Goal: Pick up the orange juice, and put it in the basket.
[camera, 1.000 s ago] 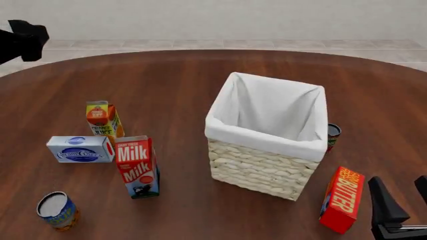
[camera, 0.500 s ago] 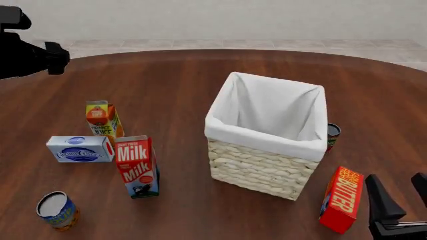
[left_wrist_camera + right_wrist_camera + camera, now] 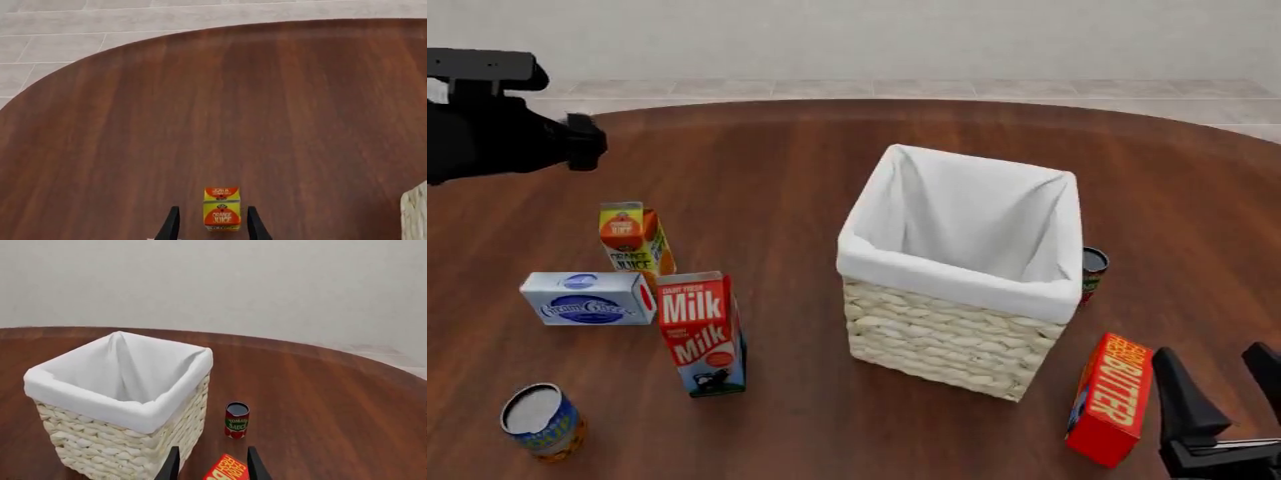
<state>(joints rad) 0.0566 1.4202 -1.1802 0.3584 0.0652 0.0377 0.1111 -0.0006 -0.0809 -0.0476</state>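
Lining up: left gripper (image 3: 212, 225) open, high above orange juice (image 3: 634, 238); right gripper (image 3: 1218, 400) open, idle. Next, descend; basket (image 3: 954, 335) at 3 o'clock.

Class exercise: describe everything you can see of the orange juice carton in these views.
The orange juice is a small gable-top carton, orange and yellow, with pale "ORANGE JUICE" lettering. It looks like printed card. It stands upright on the brown wooden table, just behind the milk carton and the blue-and-white box. In the left wrist view it appears between the two open fingers of the left gripper, which is above and not touching it.
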